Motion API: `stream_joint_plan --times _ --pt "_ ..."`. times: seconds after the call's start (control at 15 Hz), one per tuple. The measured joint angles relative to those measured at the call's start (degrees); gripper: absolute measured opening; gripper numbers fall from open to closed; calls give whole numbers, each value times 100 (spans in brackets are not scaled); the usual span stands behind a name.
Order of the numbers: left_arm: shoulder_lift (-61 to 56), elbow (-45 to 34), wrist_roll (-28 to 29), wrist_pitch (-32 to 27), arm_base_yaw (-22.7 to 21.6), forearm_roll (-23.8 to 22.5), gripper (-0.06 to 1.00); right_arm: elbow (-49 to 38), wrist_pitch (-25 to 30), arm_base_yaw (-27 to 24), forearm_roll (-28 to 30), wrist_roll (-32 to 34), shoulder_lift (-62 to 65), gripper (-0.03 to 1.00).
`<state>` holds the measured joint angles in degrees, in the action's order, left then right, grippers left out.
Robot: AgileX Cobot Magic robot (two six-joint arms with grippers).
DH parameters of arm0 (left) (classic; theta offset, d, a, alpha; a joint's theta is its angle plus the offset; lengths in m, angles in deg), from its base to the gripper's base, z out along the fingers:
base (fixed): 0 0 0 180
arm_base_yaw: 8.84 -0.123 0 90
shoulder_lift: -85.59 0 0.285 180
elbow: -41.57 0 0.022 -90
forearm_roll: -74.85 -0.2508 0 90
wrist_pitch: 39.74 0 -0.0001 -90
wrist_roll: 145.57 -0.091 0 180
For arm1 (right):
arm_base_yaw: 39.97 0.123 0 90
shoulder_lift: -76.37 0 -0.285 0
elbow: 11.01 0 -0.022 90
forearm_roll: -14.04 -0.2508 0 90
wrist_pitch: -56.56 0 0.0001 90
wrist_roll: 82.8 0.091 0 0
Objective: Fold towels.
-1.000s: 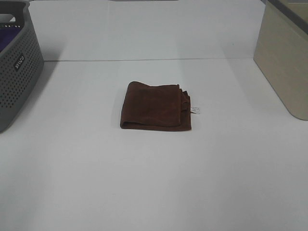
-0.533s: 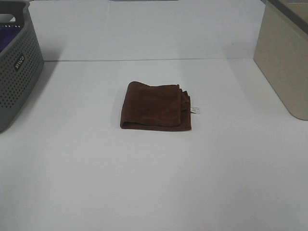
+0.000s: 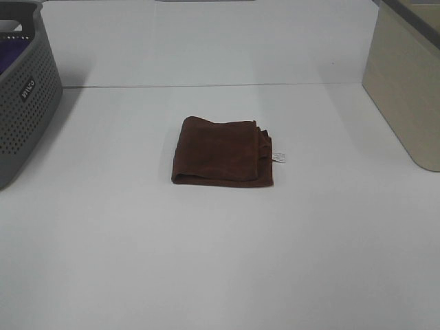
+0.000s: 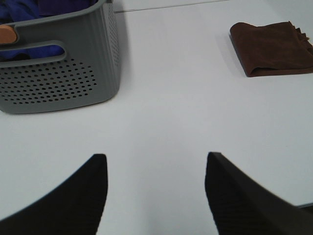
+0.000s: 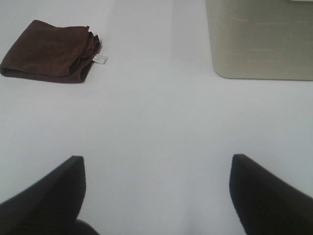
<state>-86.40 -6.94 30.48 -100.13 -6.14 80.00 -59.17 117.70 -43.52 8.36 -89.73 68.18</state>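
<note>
From the high exterior camera, the dark reddish-brown microfibre towel [image 3: 221,152] lies folded into a compact rectangle at the middle of the white table [image 3: 220,261], flat on the surface, with its stacked loose edges bunched along its 3 o'clock side. A small white tag [image 3: 279,157] pokes out from that side, resting on the table. At about 10 o'clock from the towel, well apart from it, stands a grey perforated plastic basket [image 3: 24,96], partly cut off by the picture's edge. At about 2 o'clock, also well apart, sits a beige rounded bin [image 3: 405,86]. Neither arm shows in this view.

In the left wrist view, the left gripper [image 4: 154,191] hovers over bare table with its two dark fingers [image 4: 78,200] spread wide and nothing between them. The grey basket [image 4: 58,83] is near, holding blue cloth [image 4: 22,10] (its exact shape is hard to make out). The folded towel [image 4: 274,49] lies farther off, clear of the gripper.

In the right wrist view, the right gripper [image 5: 156,196] likewise has its fingers [image 5: 44,200] held far apart, empty, above the bare table. The towel [image 5: 49,51] lies well away with its tag [image 5: 100,59] just beside the bunched edges, and the beige bin [image 5: 259,39] stands well apart from it.
</note>
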Motion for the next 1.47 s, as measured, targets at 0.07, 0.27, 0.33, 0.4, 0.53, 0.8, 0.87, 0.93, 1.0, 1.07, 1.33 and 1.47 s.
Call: stream_joint_plan --times 0.07,0.27,0.33,0.4,0.53,0.8,0.87,0.93,1.0,1.07,1.33,1.47 --pt "-40 0 0 0 0 0 57 0 6 0 -6 0 57 77" --pt "-46 0 0 0 -126 0 57 -11 6 0 -11 0 80 77" --pt "-46 0 0 0 -138 0 57 -11 6 0 -11 0 80 77" --pt "-46 0 0 0 -143 -6 57 -11 6 0 -11 0 80 77" --pt "-46 0 0 0 -166 -6 57 -17 6 0 -11 0 80 77" --pt "-46 0 0 0 -166 -6 57 -17 6 0 -11 0 80 77" --pt "-46 0 0 0 -166 -6 57 -17 6 0 -11 0 80 77" --pt "-46 0 0 0 -166 -6 57 -17 6 52 -11 0 80 77" --pt "-46 0 0 0 -166 -6 57 -17 6 178 -17 0 80 77" --pt "-46 0 0 0 -166 -6 57 -17 6 309 -23 0 80 77" --pt "-46 0 0 0 -166 -6 57 -17 6 344 -34 0 80 77" --pt "-46 0 0 0 -166 -6 57 -17 6 361 -34 0 80 77"
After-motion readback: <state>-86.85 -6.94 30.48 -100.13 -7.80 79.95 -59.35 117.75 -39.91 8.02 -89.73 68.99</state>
